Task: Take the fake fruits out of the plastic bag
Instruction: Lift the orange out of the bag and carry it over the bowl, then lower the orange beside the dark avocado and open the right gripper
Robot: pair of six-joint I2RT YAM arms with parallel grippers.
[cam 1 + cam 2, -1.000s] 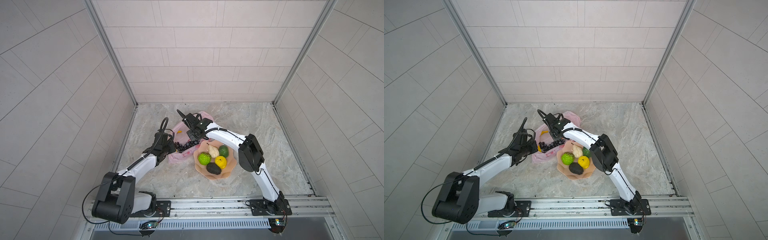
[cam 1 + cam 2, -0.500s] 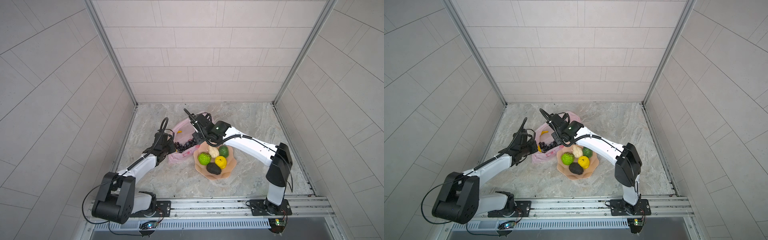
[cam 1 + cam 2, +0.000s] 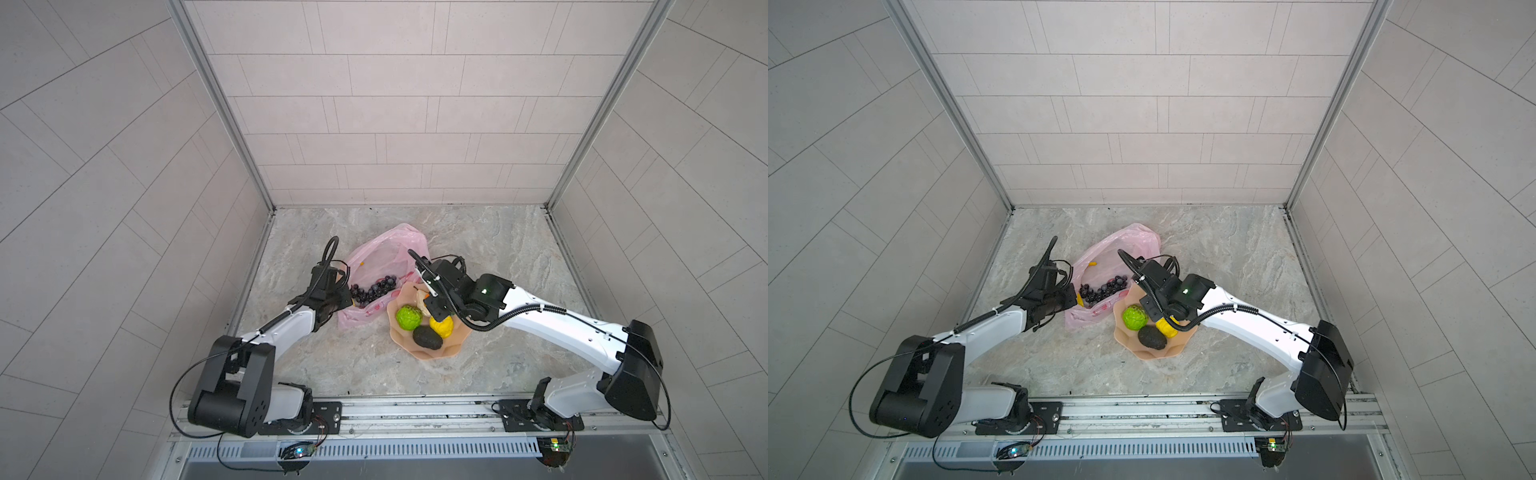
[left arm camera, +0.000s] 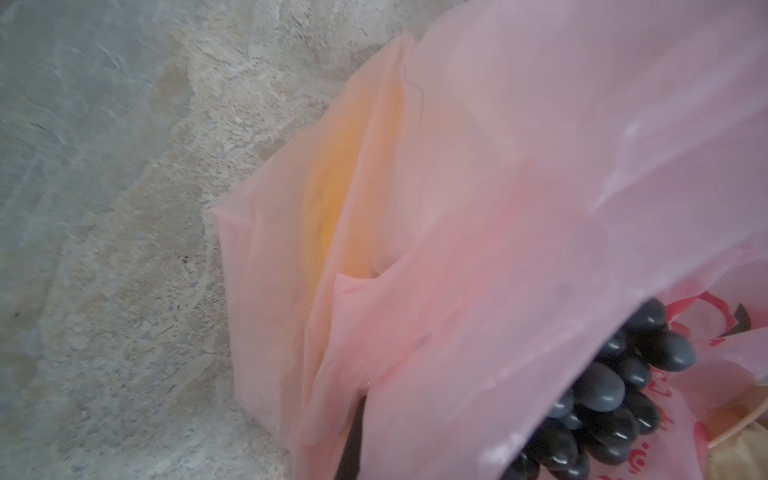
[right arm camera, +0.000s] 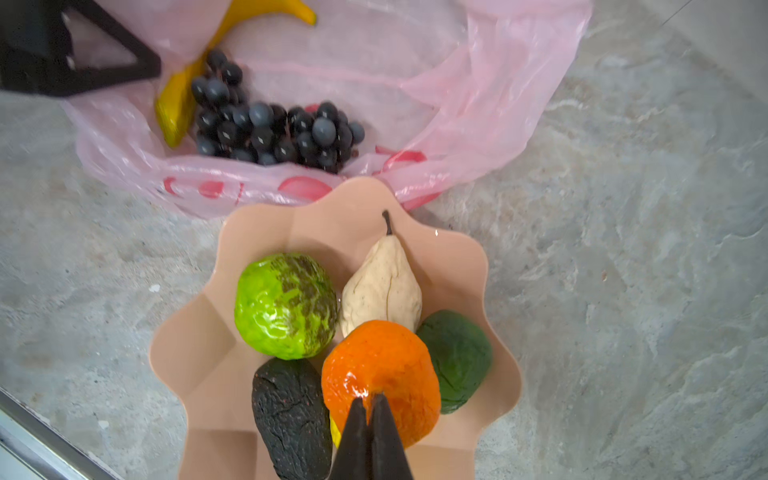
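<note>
The pink plastic bag lies open on the stone floor with the grape bunch and the banana inside it. My left gripper is shut on the bag's left edge, and the film covers its fingers. In the peach bowl lie the bumpy green fruit, the pear, the avocado, a dark green fruit and a yellow fruit. My right gripper holds the orange between its tips over the bowl.
The bowl stands right against the bag's front right side. Tiled walls close in the floor at the back and both sides. A metal rail with both arm bases runs along the front edge.
My right arm has pulled back from above the bag to above the bowl, its elbow swinging out to the right. The left arm and the bag have stayed put.
</note>
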